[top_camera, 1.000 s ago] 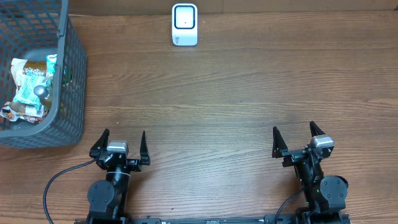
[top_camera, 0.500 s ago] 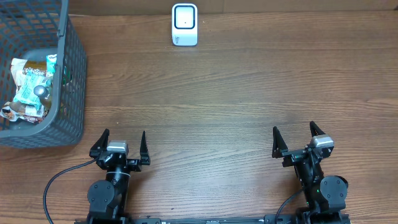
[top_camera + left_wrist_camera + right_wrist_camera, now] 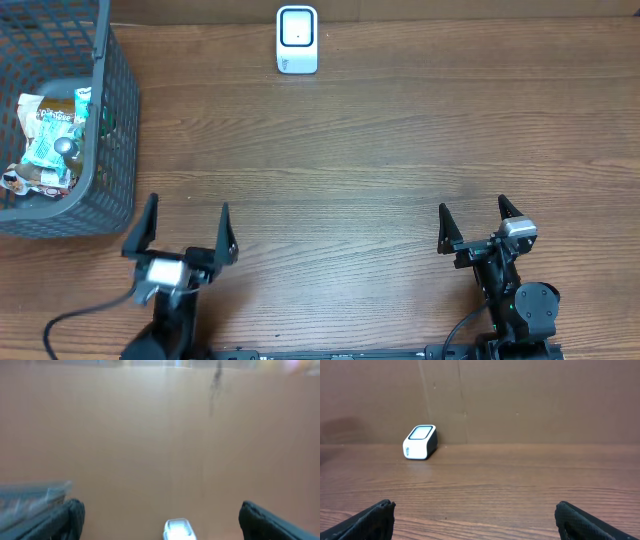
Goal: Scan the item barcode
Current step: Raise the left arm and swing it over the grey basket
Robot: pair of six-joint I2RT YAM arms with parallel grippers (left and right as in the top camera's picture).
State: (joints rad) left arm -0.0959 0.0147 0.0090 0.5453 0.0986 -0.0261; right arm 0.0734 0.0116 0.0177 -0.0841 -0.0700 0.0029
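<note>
One scanner [image 3: 297, 40] top centre of worktop [image 3: 400, 150]. One basket [image 3: 112, 120] upper left, item packets [image 3: 48, 135] inside, count unclear. Two hands: left hand [image 3: 188, 215] lower left, right hand [image 3: 473, 210] lower right, both with fingers apart, empty.

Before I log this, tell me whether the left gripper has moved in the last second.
Yes. Overhead, the left gripper has shifted left, toward the basket, which has not moved; it also looks larger, likely raised.

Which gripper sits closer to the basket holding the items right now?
The left gripper: it stands open just by the near corner of the basket, while the right gripper is far across the table.
</note>
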